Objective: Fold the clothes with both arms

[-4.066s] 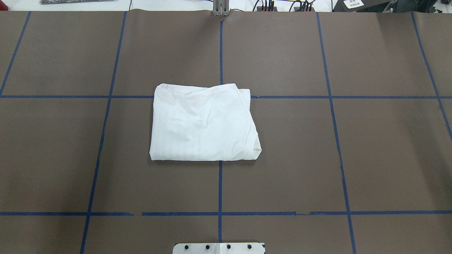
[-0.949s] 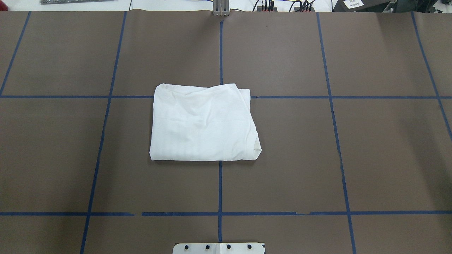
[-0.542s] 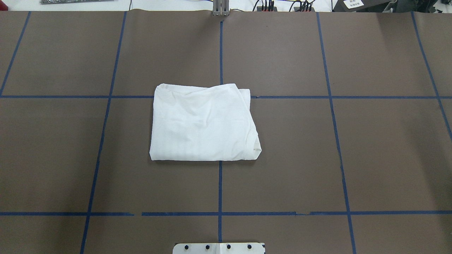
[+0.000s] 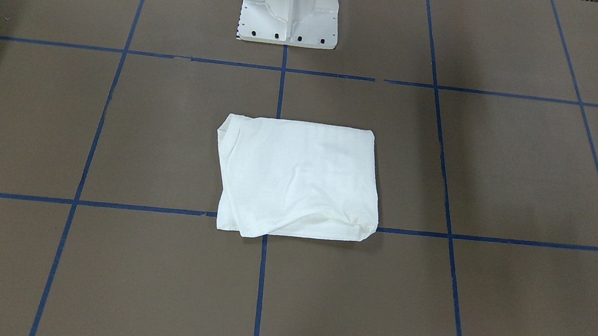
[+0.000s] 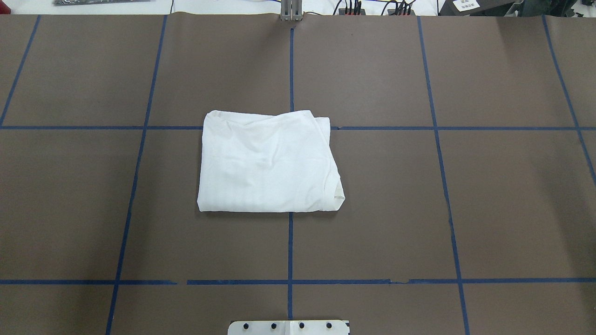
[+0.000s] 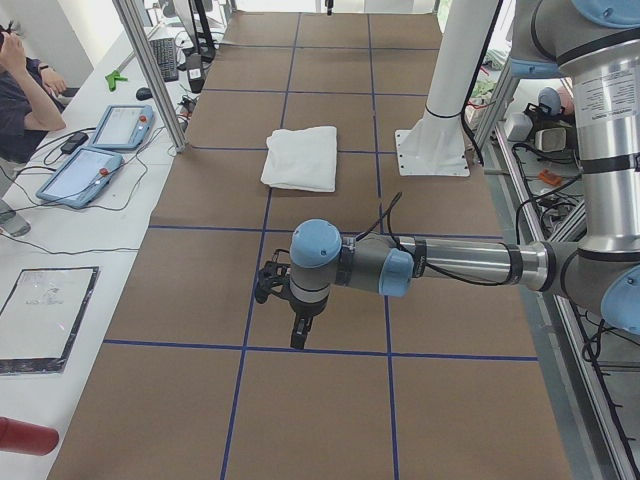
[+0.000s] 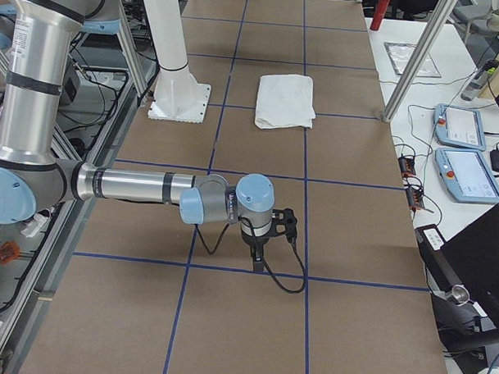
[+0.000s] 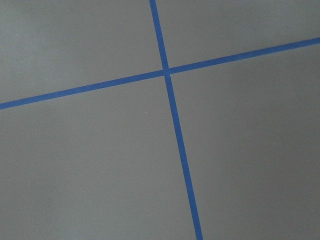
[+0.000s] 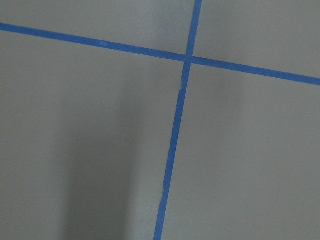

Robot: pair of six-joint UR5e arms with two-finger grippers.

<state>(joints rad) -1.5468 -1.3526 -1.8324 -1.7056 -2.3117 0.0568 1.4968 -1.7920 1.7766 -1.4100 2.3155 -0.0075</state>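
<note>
The white T-shirt lies folded into a compact rectangle at the middle of the brown table, its collar at the right near corner in the overhead view. It also shows in the front-facing view, the left side view and the right side view. My left gripper hangs over bare table far from the shirt. My right gripper does the same at the other end. Each shows only in a side view, so I cannot tell whether it is open or shut. A printed label shows on my arm in the left side view.
The white pedestal base stands at the robot's side of the table, behind the shirt. Blue tape lines grid the brown cover. Tablets and cables lie on the white bench beside the table; an operator sits there.
</note>
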